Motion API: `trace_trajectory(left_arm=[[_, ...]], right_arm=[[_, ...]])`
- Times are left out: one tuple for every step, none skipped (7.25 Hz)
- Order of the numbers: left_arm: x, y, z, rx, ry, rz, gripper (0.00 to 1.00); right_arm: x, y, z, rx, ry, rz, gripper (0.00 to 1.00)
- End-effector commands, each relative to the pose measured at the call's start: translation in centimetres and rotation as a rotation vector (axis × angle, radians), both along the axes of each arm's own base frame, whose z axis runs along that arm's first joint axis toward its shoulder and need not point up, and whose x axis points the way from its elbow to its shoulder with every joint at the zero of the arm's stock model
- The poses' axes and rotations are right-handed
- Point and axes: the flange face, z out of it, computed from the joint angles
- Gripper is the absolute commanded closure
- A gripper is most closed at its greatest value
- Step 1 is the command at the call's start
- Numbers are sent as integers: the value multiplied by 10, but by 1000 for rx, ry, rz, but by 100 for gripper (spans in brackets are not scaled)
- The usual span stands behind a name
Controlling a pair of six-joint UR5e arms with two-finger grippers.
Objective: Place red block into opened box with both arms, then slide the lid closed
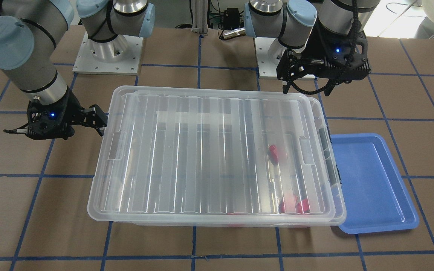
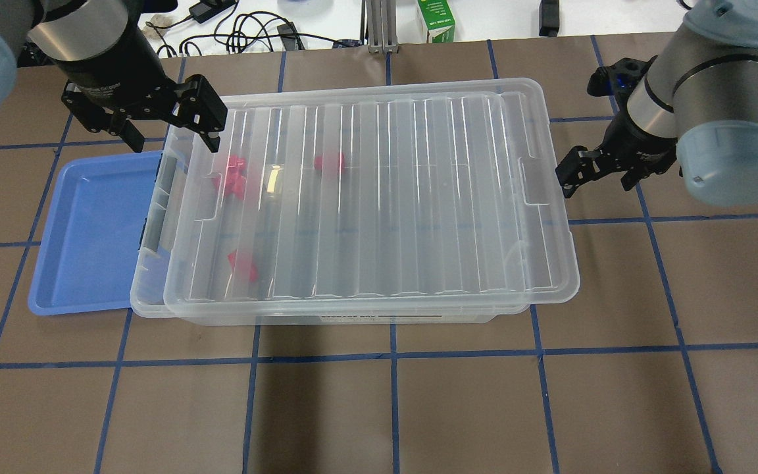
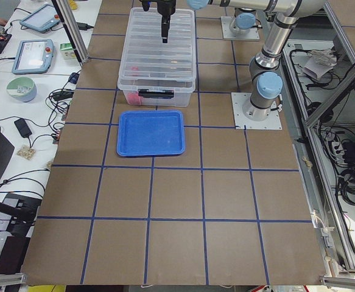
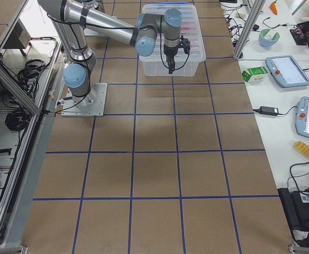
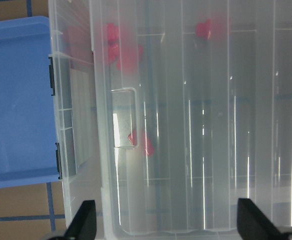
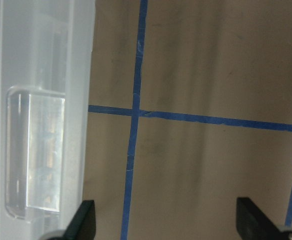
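The clear box point(image 2: 153, 217) stands mid-table with the ribbed clear lid point(image 2: 379, 197) lying on it. The lid is shifted slightly toward my right arm, so a narrow strip stays uncovered at the latch end. Red blocks point(image 2: 329, 162) point(image 1: 273, 152) point(image 5: 116, 47) lie inside under the lid, near that end. My left gripper point(image 2: 172, 135) point(image 5: 168, 225) hangs open above the lid's far corner at the latch end and holds nothing. My right gripper point(image 2: 593, 184) point(image 6: 168, 225) is open and empty over the table, just beside the box's other short end.
An empty blue tray point(image 2: 89, 230) point(image 1: 371, 180) lies flat against the box's latch end. The brown table has a grid of blue tape lines. Cables and a green carton point(image 2: 436, 20) sit beyond the edge opposite the arm bases. Both arm bases stand behind the box.
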Motion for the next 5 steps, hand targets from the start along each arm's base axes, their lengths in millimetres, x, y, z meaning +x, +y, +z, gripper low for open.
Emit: trace_trajectory(left_arm=[[0,2,0,4,-4,-1,0],[1,-2,0,1,-2,0,0],[0,1,1,1,-4,-1,0],[0,-1,-1,1,-4,-1,0],[2,-1,-1,-1,-4,-1,0]], right_arm=[[8,0,2,-3,1,-6,0],[7,-3,15,-32,5,-6,0],[6,-9,53,-84,15,-8,0],[13,-1,102,-64,8,-23,0],[44,8,143,-50,1,-69,0]])
